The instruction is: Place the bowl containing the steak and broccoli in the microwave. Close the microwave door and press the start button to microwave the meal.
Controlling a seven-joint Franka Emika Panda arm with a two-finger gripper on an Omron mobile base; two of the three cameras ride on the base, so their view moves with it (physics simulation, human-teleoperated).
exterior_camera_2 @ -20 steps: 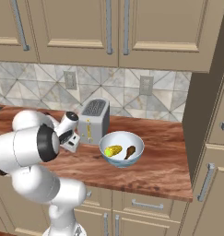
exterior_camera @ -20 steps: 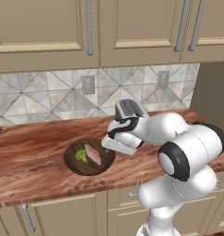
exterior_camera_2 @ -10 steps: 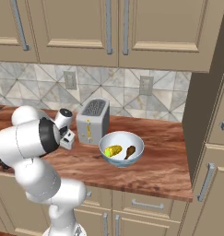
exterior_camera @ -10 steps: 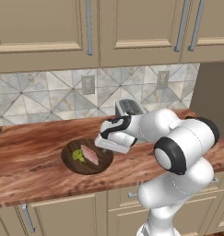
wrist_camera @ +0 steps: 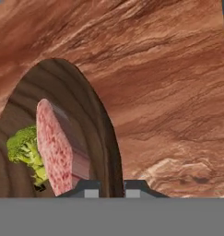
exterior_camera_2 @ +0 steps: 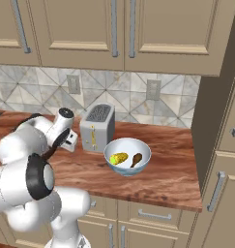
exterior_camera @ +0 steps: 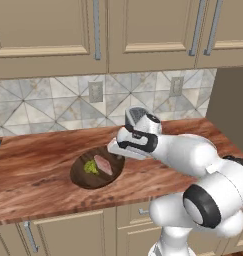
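Note:
The dark brown wooden bowl (exterior_camera: 81, 179) sits on the wooden counter (exterior_camera: 38, 170), left of the arm. Inside it lie the pinkish-red steak (exterior_camera: 104, 165) and the green broccoli (exterior_camera: 91, 167). My gripper (exterior_camera: 118, 156) is down at the bowl's right rim. In the hand view the rim of the bowl (wrist_camera: 88, 106) runs between the two fingertips of the gripper (wrist_camera: 112, 186), which stand close on either side of it, shut on the rim. The steak (wrist_camera: 56, 147) and broccoli (wrist_camera: 23, 147) lie just left of them. The microwave and its door are out of view.
A silver toaster (exterior_camera_2: 96, 127) and a light blue-white bowl (exterior_camera_2: 127, 155) with yellow food stand on the counter to the right of the arm. Beige cabinets hang above. A tall cabinet side (exterior_camera_2: 211, 145) closes off the counter at the right.
The hand has risen a little and shifted slightly left, gripping the bowl's right rim. The jaws have gone from wide open to closed on the rim.

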